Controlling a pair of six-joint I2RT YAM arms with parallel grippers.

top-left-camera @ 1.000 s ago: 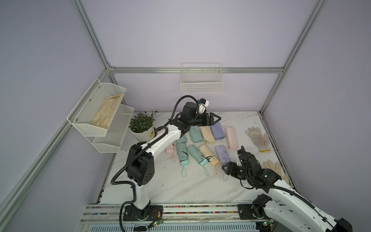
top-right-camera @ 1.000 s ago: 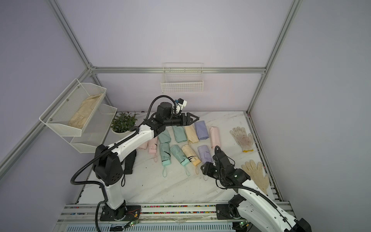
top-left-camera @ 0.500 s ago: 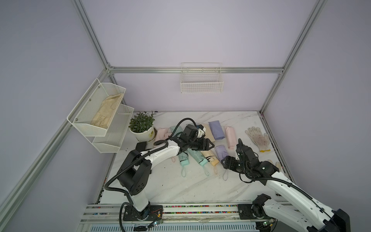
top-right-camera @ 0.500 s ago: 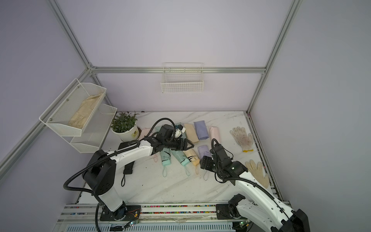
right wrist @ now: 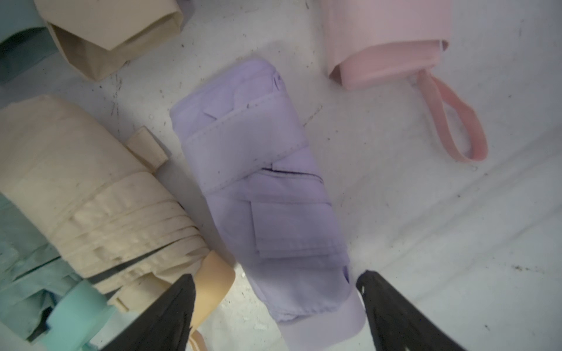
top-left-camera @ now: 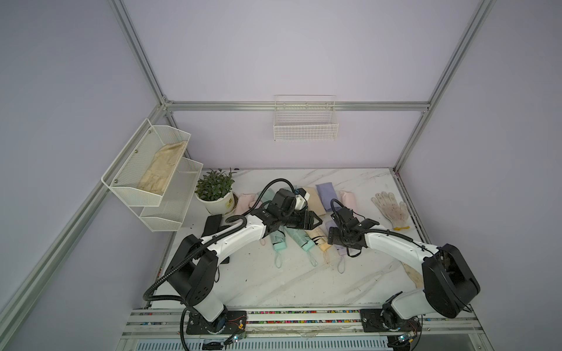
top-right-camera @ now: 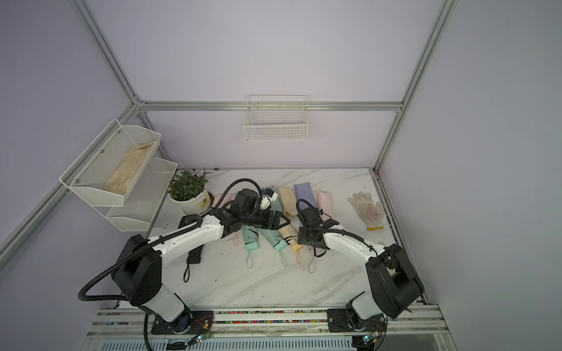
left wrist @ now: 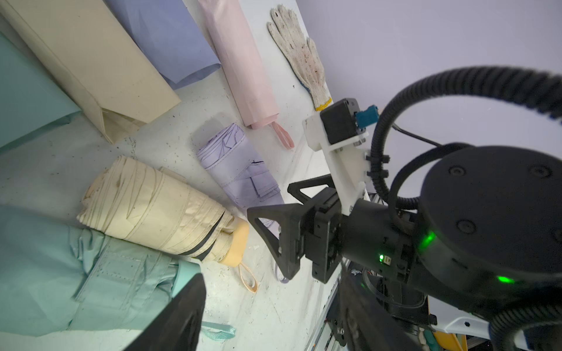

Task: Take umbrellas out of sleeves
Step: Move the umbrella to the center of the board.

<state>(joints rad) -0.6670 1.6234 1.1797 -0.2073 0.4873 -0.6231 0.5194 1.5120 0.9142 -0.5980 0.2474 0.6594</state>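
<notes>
One lavender umbrella (right wrist: 258,188) lay free as the right gripper (right wrist: 276,275) spread its fingers and came down over it; the left gripper (top-left-camera: 314,220) hung empty with fingers apart, and the pink sleeve (right wrist: 386,39) was still full

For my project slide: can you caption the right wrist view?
Open right gripper straddles the lavender umbrella at its handle end on the table, yellow umbrella and pink sleeve alongside.

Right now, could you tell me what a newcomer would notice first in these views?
The row of pastel umbrellas and flat sleeves across the middle of the table draws the eye, with both arms leaning in over it. The open right gripper straddles the handle end of the bare lavender umbrella, while the pink sleeve beside it is still full, a wrist loop hanging out.
</notes>
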